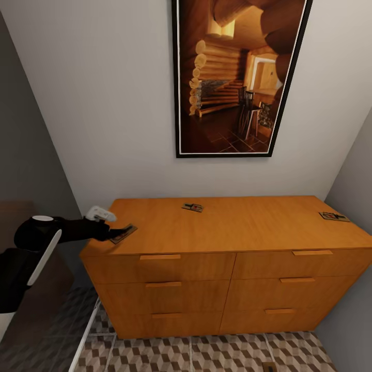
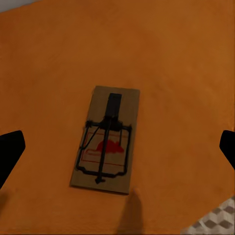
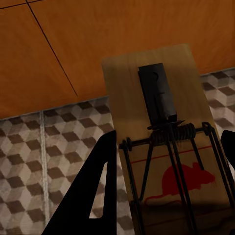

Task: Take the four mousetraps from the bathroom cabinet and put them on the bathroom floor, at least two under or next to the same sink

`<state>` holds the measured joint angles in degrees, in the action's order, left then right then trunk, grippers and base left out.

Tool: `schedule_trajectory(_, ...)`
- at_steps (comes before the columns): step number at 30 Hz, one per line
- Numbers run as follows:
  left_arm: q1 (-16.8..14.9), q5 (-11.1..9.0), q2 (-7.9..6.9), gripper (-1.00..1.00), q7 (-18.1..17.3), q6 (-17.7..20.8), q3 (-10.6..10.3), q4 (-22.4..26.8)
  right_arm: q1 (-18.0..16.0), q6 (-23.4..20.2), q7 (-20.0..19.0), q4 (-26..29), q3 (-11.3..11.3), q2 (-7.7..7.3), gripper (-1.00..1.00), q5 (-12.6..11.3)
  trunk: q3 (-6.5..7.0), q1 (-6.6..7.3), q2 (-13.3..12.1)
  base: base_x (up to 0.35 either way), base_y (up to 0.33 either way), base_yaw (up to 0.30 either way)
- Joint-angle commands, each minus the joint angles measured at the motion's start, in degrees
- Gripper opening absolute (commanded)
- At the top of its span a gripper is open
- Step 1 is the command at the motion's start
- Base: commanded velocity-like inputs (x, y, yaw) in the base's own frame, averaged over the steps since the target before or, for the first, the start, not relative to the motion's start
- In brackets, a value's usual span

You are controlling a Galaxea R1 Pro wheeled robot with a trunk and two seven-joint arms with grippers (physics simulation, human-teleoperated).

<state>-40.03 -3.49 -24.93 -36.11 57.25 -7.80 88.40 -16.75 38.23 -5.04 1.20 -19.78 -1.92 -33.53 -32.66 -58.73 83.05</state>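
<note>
Head view: left gripper (image 1: pixel 114 233) is out over the front-left corner of the cabinet (image 1: pixel 227 258) top surface, right at the left mousetrap (image 1: pixel 124 233); can't tell from here whether it touches. A second mousetrap (image 1: pixel 192 207) lies near the back middle, a third mousetrap (image 1: pixel 334 216) at the far right edge, all three well apart. Bathroom floor (image 1: pixel 206 354) tiles show below the drawers, a framed picture (image 1: pixel 237 77) hangs on the wall above. Left wrist view: gripper wide open, dark fingertips (image 2: pixel 10 152) at both frame edges, the trap (image 2: pixel 105 139) flat on the orange surface between them, untouched. Right wrist view: right gripper (image 3: pixel 171 196) is closed on a fourth mousetrap (image 3: pixel 161 147), one finger (image 3: pixel 93 186) tight against its edge, held in front of the cabinet drawer fronts (image 3: pixel 73 44) above the tiled floor (image 3: pixel 44 161).
</note>
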Motion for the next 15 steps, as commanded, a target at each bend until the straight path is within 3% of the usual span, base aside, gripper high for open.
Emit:
schedule_trajectory(1, -0.05, -0.39, -0.37, 1.0, -0.15, 0.43, -0.07, 0.01, -0.03, 0.18, -0.76, -0.05, -0.08, -0.01, -1.0, -0.58, -0.06, 0.0, 0.03, 0.0, 0.0, 0.0)
schedule_trajectory(9, -0.02, -0.3, -1.53, 1.0, -1.17, 0.33, -0.03, -0.09, -0.03, 0.18, -0.76, -0.05, -0.1, -0.01, -1.0, 0.68, -0.06, 0.0, 0.03, 0.003, 0.0, 0.0)
schedule_trajectory(15, -0.05, -0.23, -1.6, 1.0, -1.24, 0.25, -0.22, -0.21, -0.03, 0.18, -0.76, -0.05, -0.16, -0.01, -1.0, 0.93, -0.06, 0.0, 0.03, 0.143, 0.0, 0.0)
